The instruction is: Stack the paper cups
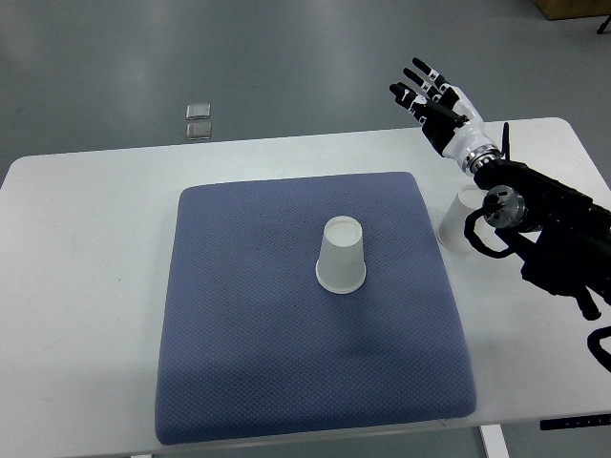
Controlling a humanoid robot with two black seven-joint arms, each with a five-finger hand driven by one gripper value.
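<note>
A white paper cup [341, 255] stands upside down near the middle of the blue mat [248, 334]. A second white cup [461, 219] stands on the white table just past the mat's right edge, partly hidden behind my right forearm. My right hand [431, 102] is raised above the table's far right edge, well beyond that cup, with fingers spread and holding nothing. My left arm is out of view.
The white table [86, 267] bears the mat. Two small square clear pieces [199, 120] lie on the grey floor beyond the table's far edge. A brown box corner [573, 8] shows at the top right.
</note>
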